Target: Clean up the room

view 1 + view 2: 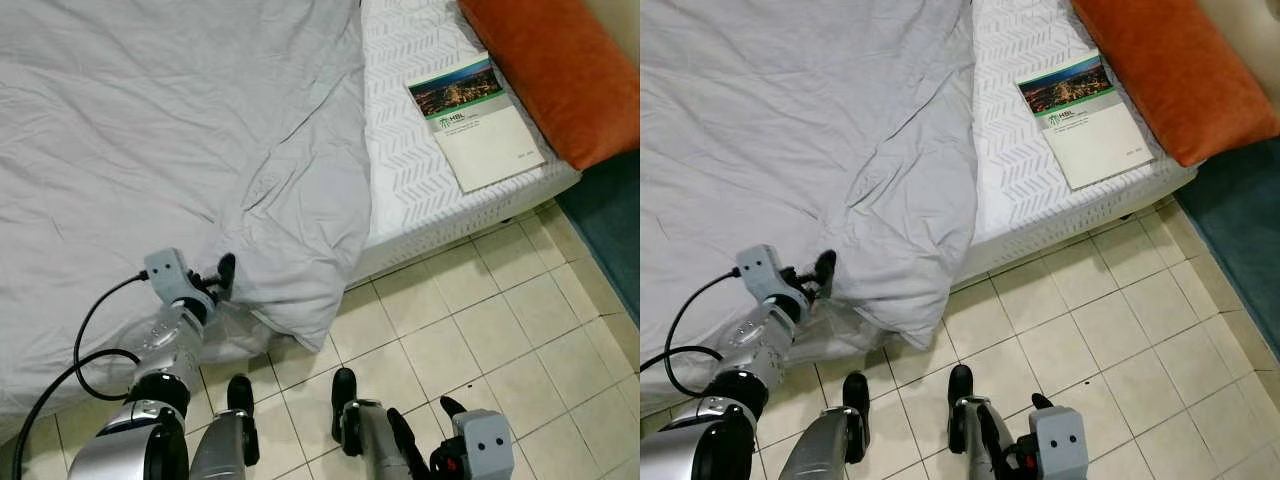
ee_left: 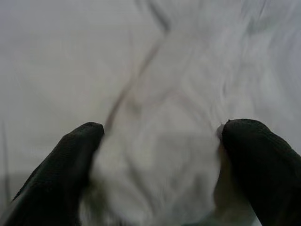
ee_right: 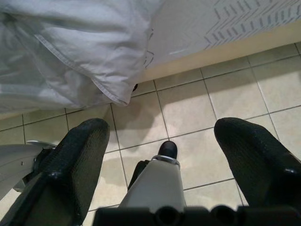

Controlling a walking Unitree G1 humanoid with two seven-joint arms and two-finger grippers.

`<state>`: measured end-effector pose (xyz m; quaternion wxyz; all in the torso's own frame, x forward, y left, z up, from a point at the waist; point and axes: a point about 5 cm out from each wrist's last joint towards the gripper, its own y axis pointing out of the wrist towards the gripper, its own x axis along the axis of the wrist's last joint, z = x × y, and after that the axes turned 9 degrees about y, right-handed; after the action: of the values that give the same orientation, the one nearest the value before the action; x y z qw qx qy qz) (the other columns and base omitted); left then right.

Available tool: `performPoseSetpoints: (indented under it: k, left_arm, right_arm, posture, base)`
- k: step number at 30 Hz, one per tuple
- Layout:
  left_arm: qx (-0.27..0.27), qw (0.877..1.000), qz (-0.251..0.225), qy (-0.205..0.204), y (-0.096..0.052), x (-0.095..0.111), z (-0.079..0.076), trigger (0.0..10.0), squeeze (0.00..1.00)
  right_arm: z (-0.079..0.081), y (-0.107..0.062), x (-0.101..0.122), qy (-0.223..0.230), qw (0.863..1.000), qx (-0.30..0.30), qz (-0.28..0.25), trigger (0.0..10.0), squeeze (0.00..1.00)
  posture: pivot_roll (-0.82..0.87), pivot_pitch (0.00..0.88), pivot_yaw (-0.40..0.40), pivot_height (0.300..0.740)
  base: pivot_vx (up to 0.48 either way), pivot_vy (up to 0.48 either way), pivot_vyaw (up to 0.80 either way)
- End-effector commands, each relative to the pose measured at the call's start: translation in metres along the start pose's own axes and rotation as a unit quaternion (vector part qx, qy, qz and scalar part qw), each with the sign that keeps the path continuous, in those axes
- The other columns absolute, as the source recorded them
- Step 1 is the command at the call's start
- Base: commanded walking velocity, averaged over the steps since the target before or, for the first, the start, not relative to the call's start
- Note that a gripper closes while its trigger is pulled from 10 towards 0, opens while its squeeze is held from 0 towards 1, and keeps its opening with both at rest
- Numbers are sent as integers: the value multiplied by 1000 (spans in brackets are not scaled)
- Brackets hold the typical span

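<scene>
Left pincer [image 1: 222, 275] is open at the duvet [image 1: 180, 130] where it droops off the bed's near edge, right pincer [image 3: 160, 155] hangs open, and thin bunched fabric could slip free once gripped.

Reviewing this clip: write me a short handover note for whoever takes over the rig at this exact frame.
Left pincer: at the hanging edge of the grey blanket, fingers on either side of a bunched fold; no grip yet.
Right pincer: open, idle, well above the tiled floor.
Things: blanket rumpled, one corner drooping off the mattress toward the floor; booklet beside the orange pillow.
Done: nothing visibly tidied.
Left: straighten the blanket, probably put the booklet away.
</scene>
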<state>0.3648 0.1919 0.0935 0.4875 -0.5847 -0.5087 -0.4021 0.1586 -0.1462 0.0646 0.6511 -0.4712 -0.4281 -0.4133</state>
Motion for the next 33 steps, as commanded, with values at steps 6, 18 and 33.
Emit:
performPoseSetpoints:
  k: [6, 18, 33]
  left_arm:
    - [24, 993, 106, 47, -14, -48, -5, 10000, 0]
    - [52, 991, 119, 40, -14, -50, 1, 0, 0]
    - [38, 989, 94, 106, -11, -39, 5, 0, 0]
  right_arm:
    - [2, -12, -12, 13, 999, -16, 32, 10000, 0]
    - [-3, -29, -11, 10, 998, -42, 37, 10000, 0]
    - [-8, -18, -13, 13, 998, -50, 32, 10000, 0]
  posture:
    - [-241, 657, -74, 740]
    - [-311, 655, -66, 740]
    - [-259, 584, -34, 740]
  base:
    - [0, 0, 0]
    - [0, 0, 0]
    - [0, 0, 0]
